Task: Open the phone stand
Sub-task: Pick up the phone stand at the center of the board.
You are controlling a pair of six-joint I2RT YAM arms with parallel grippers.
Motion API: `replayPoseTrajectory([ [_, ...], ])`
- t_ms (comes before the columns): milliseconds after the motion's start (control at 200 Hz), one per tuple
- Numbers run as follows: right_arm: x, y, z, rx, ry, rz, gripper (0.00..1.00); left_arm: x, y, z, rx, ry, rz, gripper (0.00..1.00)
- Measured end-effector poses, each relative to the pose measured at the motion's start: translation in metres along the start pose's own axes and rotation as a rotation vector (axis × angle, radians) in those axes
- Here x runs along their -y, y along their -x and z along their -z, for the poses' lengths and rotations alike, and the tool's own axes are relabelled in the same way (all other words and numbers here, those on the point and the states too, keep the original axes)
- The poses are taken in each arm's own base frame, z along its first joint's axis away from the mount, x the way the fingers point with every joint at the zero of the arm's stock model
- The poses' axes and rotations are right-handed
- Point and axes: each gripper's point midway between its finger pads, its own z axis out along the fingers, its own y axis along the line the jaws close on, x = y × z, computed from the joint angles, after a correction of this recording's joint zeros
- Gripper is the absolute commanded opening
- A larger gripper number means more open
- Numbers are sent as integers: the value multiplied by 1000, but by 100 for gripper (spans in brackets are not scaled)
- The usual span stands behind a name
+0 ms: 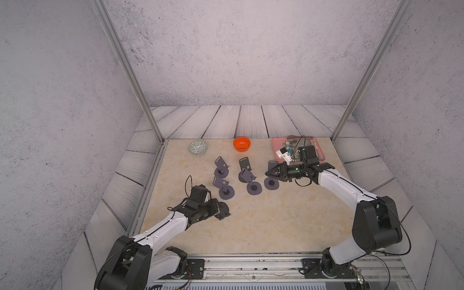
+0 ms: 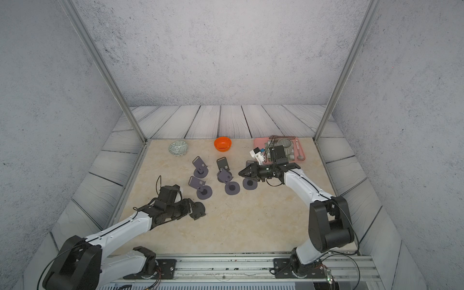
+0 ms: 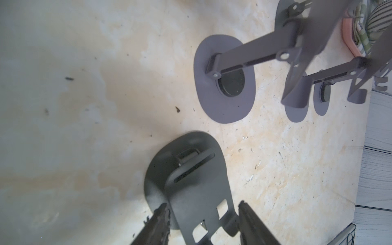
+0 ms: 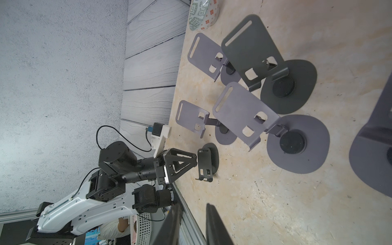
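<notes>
Left wrist view: shows left end effector (image 3: 201,209) gripping the folded phone stand (image 3: 191,180) by its edges at the near-left tabletop (image 3: 84,106), plate not yet swung up; top views find right end effector (image 4: 193,205) narrowly parted, empty; count five neighbouring stands (image 1: 248,175) already open.

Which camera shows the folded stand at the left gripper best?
Left wrist: folded stand close up between the jaws, cutouts clear. Right wrist shows it whole but small. In both top views the left gripper partly hides it.

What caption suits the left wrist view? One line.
Left jaws flank a folded dark grey metal phone stand on beige marble tabletop.
</notes>
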Motion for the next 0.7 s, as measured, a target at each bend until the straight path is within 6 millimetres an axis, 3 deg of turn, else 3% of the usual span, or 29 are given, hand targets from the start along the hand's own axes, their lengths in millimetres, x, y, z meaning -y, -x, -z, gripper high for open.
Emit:
replayPoseTrajectory([
  [701, 3, -2, -6, -28, -13, -14, 26, -7, 9, -15, 6, -17, -55, 55],
])
